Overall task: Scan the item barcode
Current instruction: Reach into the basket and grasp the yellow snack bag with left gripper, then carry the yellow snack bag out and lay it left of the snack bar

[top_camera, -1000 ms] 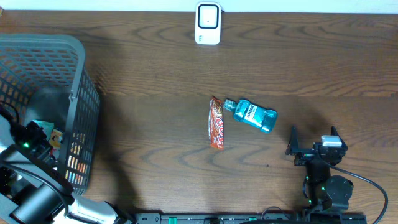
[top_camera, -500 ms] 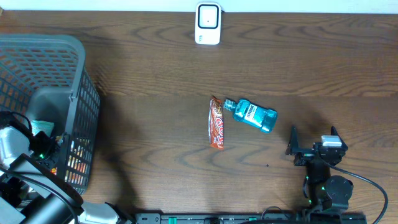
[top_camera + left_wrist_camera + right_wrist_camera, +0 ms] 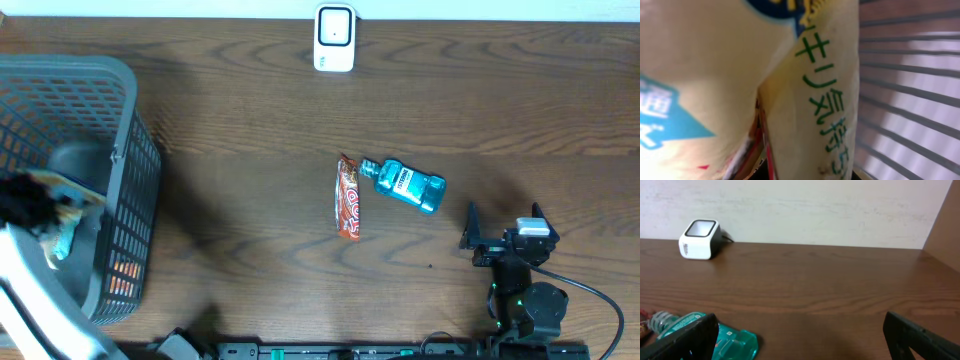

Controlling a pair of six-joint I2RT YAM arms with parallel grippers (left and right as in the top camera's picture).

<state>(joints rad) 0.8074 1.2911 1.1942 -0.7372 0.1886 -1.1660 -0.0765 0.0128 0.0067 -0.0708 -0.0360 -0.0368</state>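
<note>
One packet (image 3: 60, 215) hangs above the basket (image 3: 120, 90), clamped in the left gripper (image 3: 30, 205); presenting it to the scanner (image 3: 334, 38) remains. A snack bar (image 3: 349, 198) and a mouthwash bottle (image 3: 408, 186) lie between. Left wrist: packet fills view, no barcode visible. Right wrist: right gripper (image 3: 800, 320) wide, empty; scanner unobstructed.

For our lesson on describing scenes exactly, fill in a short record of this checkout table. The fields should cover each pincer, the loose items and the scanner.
left pincer: over the basket, apparently shut on a cream packet with green lettering
right pincer: open, empty, near right of the table
scanner: white, far edge, centre
table centre: snack bar and blue mouthwash bottle lying side by side, cap toward bar
basket: grey, left side, more goods inside
</note>
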